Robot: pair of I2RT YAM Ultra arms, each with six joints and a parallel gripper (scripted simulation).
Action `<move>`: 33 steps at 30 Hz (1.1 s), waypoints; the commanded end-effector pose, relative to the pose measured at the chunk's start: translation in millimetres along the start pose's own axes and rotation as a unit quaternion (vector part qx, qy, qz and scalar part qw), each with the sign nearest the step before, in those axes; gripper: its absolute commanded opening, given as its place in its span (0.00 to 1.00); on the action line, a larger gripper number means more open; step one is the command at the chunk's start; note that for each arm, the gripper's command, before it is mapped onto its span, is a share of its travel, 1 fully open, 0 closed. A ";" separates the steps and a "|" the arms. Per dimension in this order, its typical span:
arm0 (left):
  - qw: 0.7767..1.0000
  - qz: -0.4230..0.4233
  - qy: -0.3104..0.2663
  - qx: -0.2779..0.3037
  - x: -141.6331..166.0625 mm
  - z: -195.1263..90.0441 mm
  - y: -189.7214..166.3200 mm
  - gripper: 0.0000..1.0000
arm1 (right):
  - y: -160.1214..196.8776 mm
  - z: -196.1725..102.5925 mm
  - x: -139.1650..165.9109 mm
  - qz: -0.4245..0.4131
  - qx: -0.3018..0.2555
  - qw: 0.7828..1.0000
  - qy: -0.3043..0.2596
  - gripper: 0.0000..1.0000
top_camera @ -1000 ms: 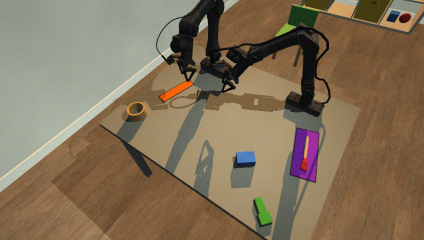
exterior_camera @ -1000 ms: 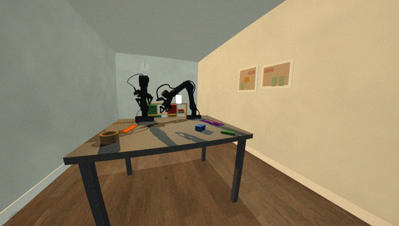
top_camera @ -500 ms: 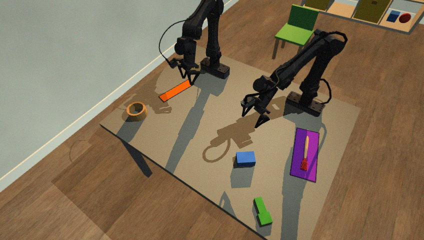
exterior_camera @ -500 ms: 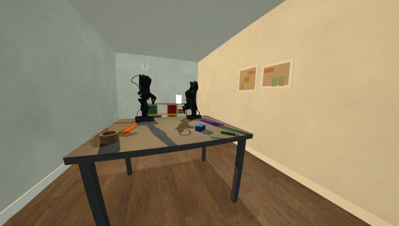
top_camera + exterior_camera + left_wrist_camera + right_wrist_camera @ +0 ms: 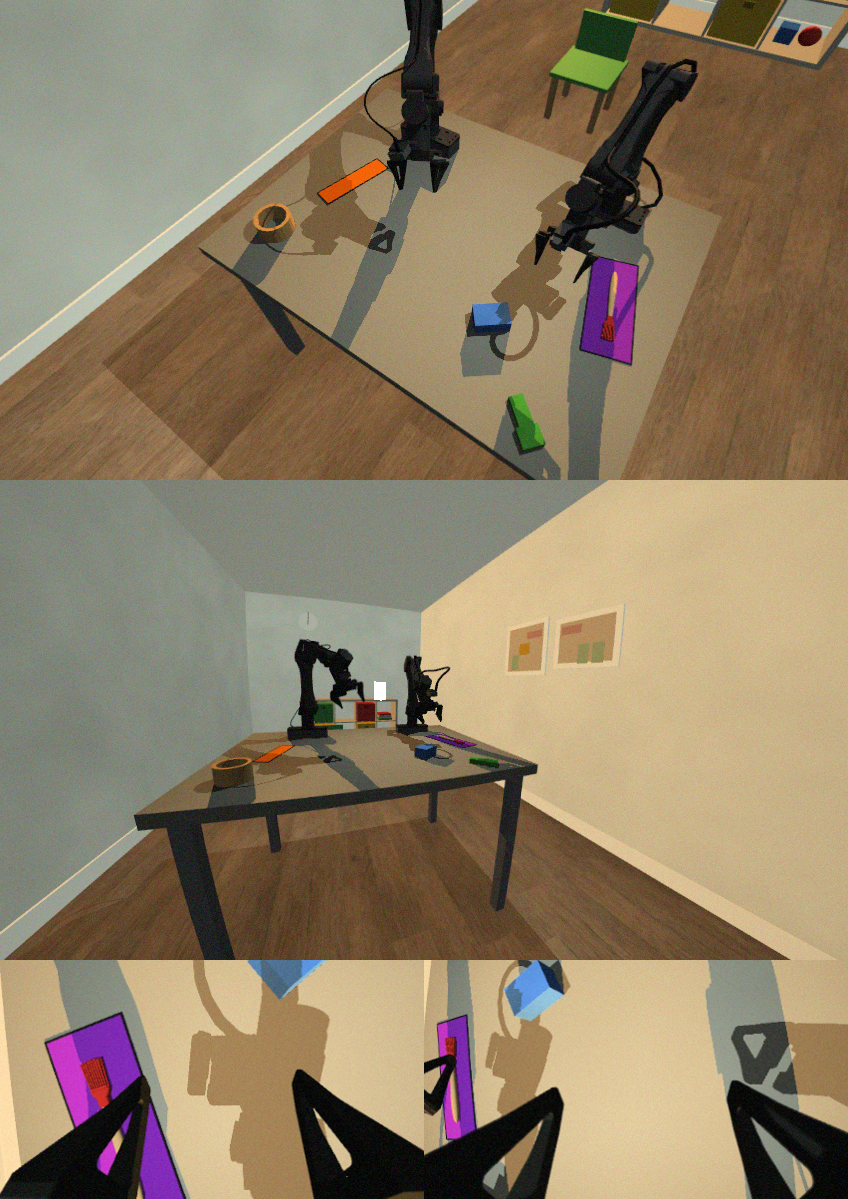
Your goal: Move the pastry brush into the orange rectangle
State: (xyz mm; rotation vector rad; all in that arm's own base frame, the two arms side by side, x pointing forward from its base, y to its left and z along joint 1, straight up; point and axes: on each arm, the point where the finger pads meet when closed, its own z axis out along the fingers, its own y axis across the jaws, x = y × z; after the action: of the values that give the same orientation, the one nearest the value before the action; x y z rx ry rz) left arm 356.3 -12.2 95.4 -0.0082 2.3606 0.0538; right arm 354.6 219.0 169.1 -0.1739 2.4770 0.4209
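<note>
The pastry brush (image 5: 610, 303), with a wooden handle and red bristles, lies flat on the purple rectangle (image 5: 606, 309) near the table's right edge. The orange rectangle (image 5: 352, 180) lies far off at the back left, with nothing on it. My left gripper (image 5: 560, 264) is open and empty, hovering just left of the purple rectangle's far end. In the left wrist view (image 5: 220, 1077) the bristles (image 5: 97, 1079) show beside one finger, which hides the handle. My right gripper (image 5: 416, 184) is open and empty, hanging above the table just right of the orange rectangle.
A blue block (image 5: 491, 317) sits left of the purple rectangle. A green block (image 5: 526, 422) lies near the front edge. A tape roll (image 5: 273, 221) stands at the left edge, near the orange rectangle. A green chair (image 5: 592, 56) stands behind the table.
</note>
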 end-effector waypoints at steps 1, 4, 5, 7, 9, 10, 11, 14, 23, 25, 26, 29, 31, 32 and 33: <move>0.999 -0.032 -0.026 -0.005 -3.9 -7.4 19.0 1.00 | 43.3 9.0 -26.4 -0.078 -0.050 0.992 -0.080 1.00; 0.998 -0.047 -0.028 -0.017 0.8 -8.9 32.0 1.00 | 67.5 10.8 -23.3 -0.110 -0.073 0.987 -0.095 1.00; 0.998 -0.047 -0.028 -0.017 0.8 -8.9 32.0 1.00 | 67.5 10.8 -23.3 -0.110 -0.073 0.987 -0.095 1.00; 0.997 -0.063 -0.031 -0.027 5.4 -10.9 44.8 1.00 | 94.3 10.2 -22.4 -0.147 -0.098 0.977 -0.119 1.00; 0.995 -0.083 -0.034 -0.042 12.8 -13.7 60.9 1.00 | 126.9 9.0 -12.2 -0.185 -0.131 0.964 -0.135 1.00; 0.994 -0.090 -0.035 -0.048 15.9 -15.0 67.0 1.00 | 139.0 8.1 -7.6 -0.200 -0.142 0.959 -0.142 1.00; 0.993 -0.097 -0.036 -0.053 18.6 -16.1 72.3 1.00 | 150.5 6.5 -4.1 -0.213 -0.153 0.953 -0.150 1.00; 0.990 -0.118 -0.039 -0.069 27.4 -20.0 88.4 1.00 | 186.4 -0.5 8.6 -0.254 -0.188 0.932 -0.177 1.00; 0.980 -0.160 -0.047 -0.106 49.4 -30.0 121.2 1.00 | 267.1 -31.5 46.8 -0.334 -0.268 0.870 -0.245 1.00; 0.977 -0.171 -0.048 -0.115 54.9 -32.4 127.8 1.00 | 281.3 -36.6 64.8 -0.352 -0.285 0.856 -0.251 1.00; 0.976 -0.175 -0.048 -0.118 57.1 -33.3 130.2 1.00 | 288.2 -40.1 71.8 -0.358 -0.293 0.849 -0.254 1.00; 0.974 -0.182 -0.047 -0.126 62.5 -35.3 135.5 1.00 | 306.7 -50.7 91.3 -0.375 -0.316 0.831 -0.262 1.00; 0.974 -0.183 -0.040 -0.130 66.6 -35.5 136.4 1.00 | 312.3 -54.2 96.5 -0.378 -0.323 0.827 -0.263 1.00; 0.974 -0.183 -0.040 -0.130 66.7 -35.5 136.5 1.00 | 312.3 -52.2 102.7 -0.380 -0.324 0.829 -0.253 1.00; 0.973 -0.183 -0.043 -0.131 64.0 -36.2 137.2 1.00 | 312.0 -51.3 104.4 -0.380 -0.324 0.830 -0.249 1.00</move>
State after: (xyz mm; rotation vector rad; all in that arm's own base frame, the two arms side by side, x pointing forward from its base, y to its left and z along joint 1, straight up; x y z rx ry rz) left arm 281.8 120.8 72.6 -0.5501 2.2494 0.1784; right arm 173.5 486.7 210.6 -1.1476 1.5578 0.7848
